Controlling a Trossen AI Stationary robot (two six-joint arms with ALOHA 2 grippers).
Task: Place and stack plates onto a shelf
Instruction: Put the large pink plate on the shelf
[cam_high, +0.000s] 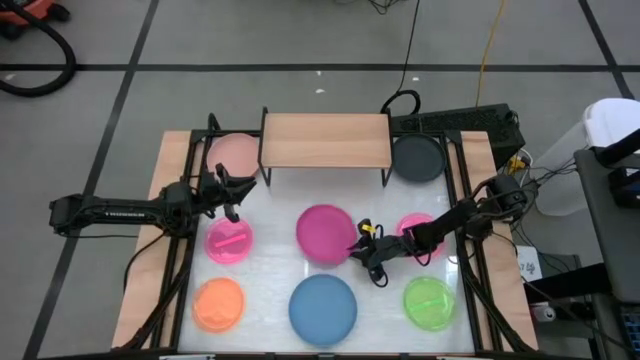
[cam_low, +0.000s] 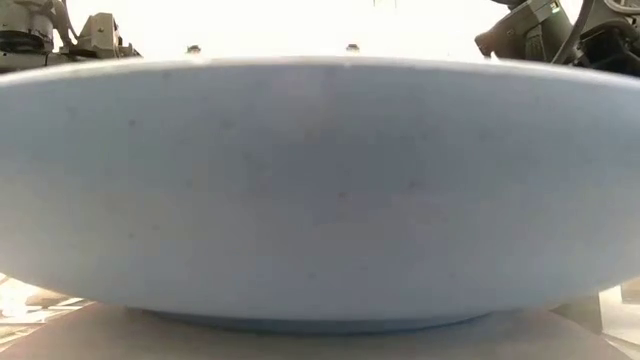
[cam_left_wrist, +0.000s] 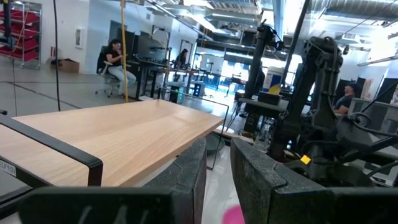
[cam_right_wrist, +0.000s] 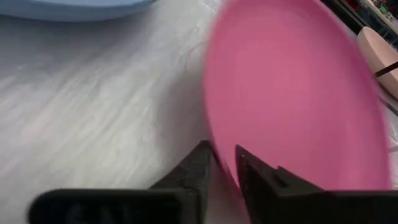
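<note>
The magenta plate (cam_high: 322, 232) lies mid-table, and my right gripper (cam_high: 362, 250) is shut on its rim at the right near side. In the right wrist view the plate (cam_right_wrist: 292, 93) fills the space beyond the fingers. My left gripper (cam_high: 235, 190) hovers between the pale pink plate (cam_high: 235, 155) and a small hot pink plate (cam_high: 229, 241), open by a narrow gap (cam_left_wrist: 217, 180) and holding nothing. The wooden shelf (cam_high: 325, 140) (cam_left_wrist: 124, 134) stands at the far edge. The dark grey plate (cam_high: 417, 158) lies to its right. My right gripper pinches the magenta plate's rim (cam_right_wrist: 214, 146) between its two fingers, one finger (cam_right_wrist: 193, 171) outside the rim and the other (cam_right_wrist: 255, 174) over the inner face. It comes in slanting from the table's right. Whether the rim is off the table, I cannot tell.
A second small hot pink plate (cam_high: 415, 235) lies under my right arm. The orange (cam_high: 219, 304), blue (cam_high: 323, 308) and green (cam_high: 430, 303) plates line the near edge; the blue one (cam_low: 320, 190) fills the low view. People sit in the room beyond (cam_left_wrist: 118, 59).
</note>
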